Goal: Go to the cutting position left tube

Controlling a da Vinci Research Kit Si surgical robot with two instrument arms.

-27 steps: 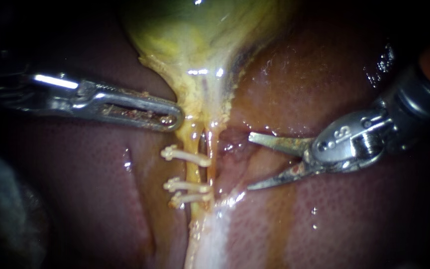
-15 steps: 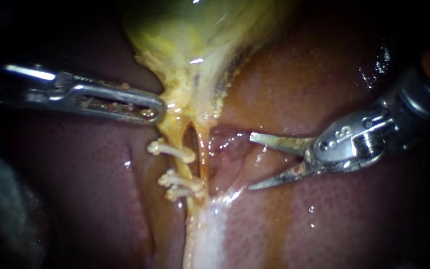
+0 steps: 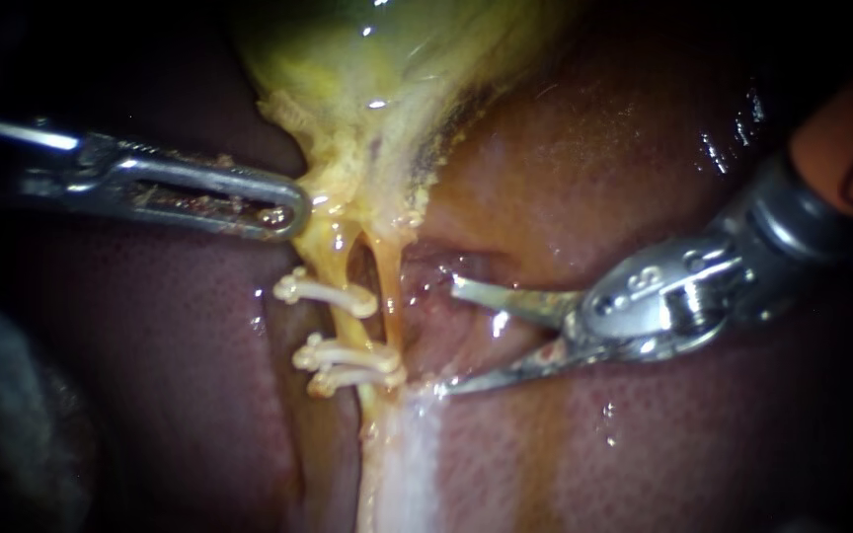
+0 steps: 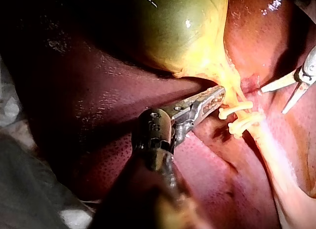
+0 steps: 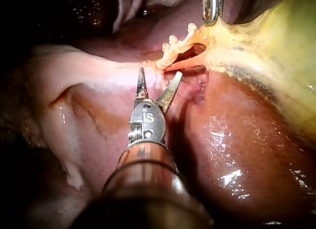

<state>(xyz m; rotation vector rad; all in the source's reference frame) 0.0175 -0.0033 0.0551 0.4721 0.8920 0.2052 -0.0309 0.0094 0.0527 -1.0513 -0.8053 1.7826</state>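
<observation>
The yellow-green gallbladder [image 3: 387, 59] narrows to a neck that splits into two thin yellow tubes. The left tube [image 3: 341, 259] carries one white clip [image 3: 323, 293] higher up and two clips [image 3: 346, 363] lower down. The right tube [image 3: 390, 296] runs beside it across a narrow gap. My left instrument [image 3: 286, 212] is shut on the gallbladder neck and holds it leftward; it also shows in its wrist view [image 4: 216, 96]. My right instrument [image 3: 449, 338] has two blades, open, just right of the tubes and apart from them [image 5: 157, 86].
Dark red liver [image 3: 180, 326] lies on both sides of the tubes. A pale band of tissue [image 3: 402, 464] runs down from below the lower clips. The right instrument's thick wrist [image 3: 772, 237] fills the right side.
My left instrument has drawn the gallbladder neck to the left, and the tubes and clips followed, widening the gap between the tubes. The open blades have moved left, closer to the tubes.
</observation>
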